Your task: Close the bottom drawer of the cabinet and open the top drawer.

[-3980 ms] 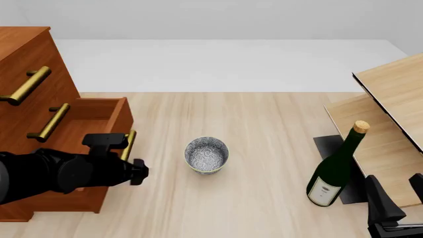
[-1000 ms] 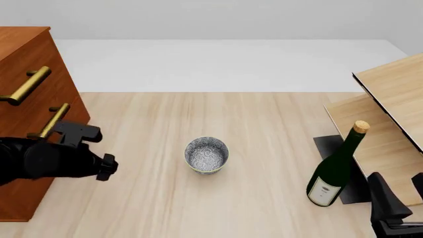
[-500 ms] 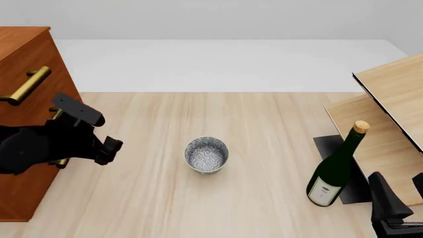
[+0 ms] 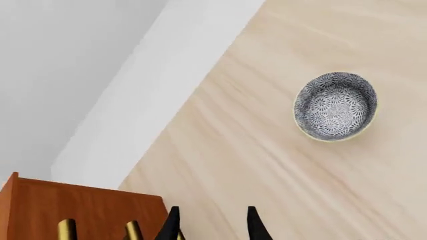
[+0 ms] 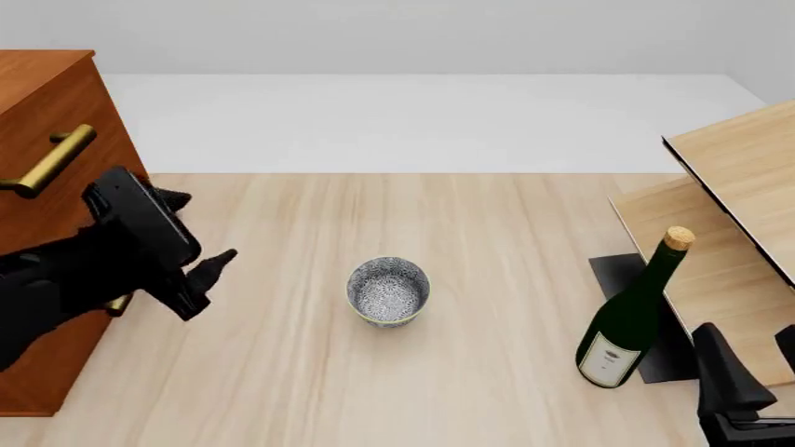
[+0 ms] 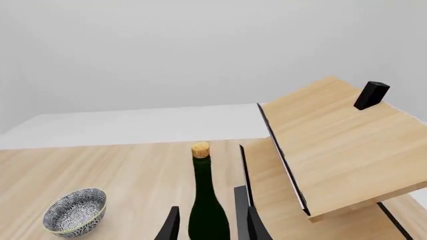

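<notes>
**Cabinet fronts flush, left end effector open beside them**

Cabinet (image 5: 50, 223) at the far left of the surface (image 5: 497, 214), no front standing out from the face. Top drawer (image 5: 74, 107) shut, with its brass bar handle (image 5: 50, 160) bare and untouched. Bottom drawer (image 5: 37, 363) pushed in level with the rest, its handle largely hidden behind the black left arm.

Left end effector (image 5: 196, 233) just off the cabinet's face at about middle height, jaws spread, gripping nothing and touching no handle. Same spread fingertips (image 4: 172, 225) seen from the left wrist, cabinet corner (image 4: 80, 210) close alongside.

Patterned bowl (image 5: 387, 291) alone mid-surface, well apart from the cabinet and clear of the drawer fronts. Green corked bottle (image 5: 627, 321) upright to the right, beside the dark panel by the pale shelf unit (image 5: 733, 177). Small black block (image 6: 371, 95) on the shelf's top board.

Right end effector (image 5: 751, 368) low at the near right corner, jaws apart and empty, near the bottle but not touching it.
</notes>
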Controlling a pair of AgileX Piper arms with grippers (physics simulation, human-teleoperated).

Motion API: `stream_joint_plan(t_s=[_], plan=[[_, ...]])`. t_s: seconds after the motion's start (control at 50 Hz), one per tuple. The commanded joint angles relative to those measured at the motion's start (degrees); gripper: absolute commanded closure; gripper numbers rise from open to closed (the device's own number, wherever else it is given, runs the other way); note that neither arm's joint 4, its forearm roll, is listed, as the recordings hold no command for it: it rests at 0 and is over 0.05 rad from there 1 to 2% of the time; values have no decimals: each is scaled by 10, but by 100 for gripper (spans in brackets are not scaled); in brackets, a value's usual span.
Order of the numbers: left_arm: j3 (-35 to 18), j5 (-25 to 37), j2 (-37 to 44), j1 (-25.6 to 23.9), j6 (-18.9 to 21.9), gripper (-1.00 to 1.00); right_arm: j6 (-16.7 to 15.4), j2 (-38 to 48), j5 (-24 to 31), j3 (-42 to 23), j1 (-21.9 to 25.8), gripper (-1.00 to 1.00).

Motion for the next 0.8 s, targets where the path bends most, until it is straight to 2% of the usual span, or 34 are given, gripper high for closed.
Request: stream_joint_plan(t_s=[0.02, 0.1, 0.14, 0.2, 0.24, 0.26, 0.3, 0.36, 0.38, 0.4, 0.42, 0.46, 0.48, 0.54, 0.62, 0.8], plan=[[7, -21, -33, 1, 76, -100, 0, 0, 0, 0, 0, -100], [13, -26, -45, 12, 122, -100, 1, 0, 0, 0, 1, -100], [-2, -10, -44, 13, 119, -100, 1, 0, 0, 0, 1, -100], [0, -2, -47, 22, 136, -100, 1, 0, 0, 0, -1, -100], [15, -7, -55, 31, 162, -100, 1, 0, 0, 0, -1, -100], [12, -7, -56, 31, 159, -100, 1, 0, 0, 0, -1, -100], [29, -23, -65, 38, 191, -100, 0, 0, 1, -1, 1, -100], [24, -10, -68, 46, 196, -100, 0, 0, 1, -1, 2, -100], [29, -11, -73, 52, 209, -100, 0, 0, 1, 0, 3, -100], [15, -1, -69, 49, 198, -100, 0, 0, 0, 0, 2, -100], [27, -1, -73, 66, 222, -100, 0, 1, 0, 0, 3, -100], [9, 9, -73, 67, 217, -100, 0, 1, 0, 0, 3, -100], [20, 3, -81, 80, 238, -100, 0, 1, -1, 0, 3, -100], [-3, 23, -82, 93, 231, -100, 1, 1, -1, 0, 4, -100], [15, 26, -91, 111, 250, -100, 2, 2, -1, 0, 2, -100], [10, 33, -103, 140, 271, -100, 5, 2, -1, 0, 3, -100]])
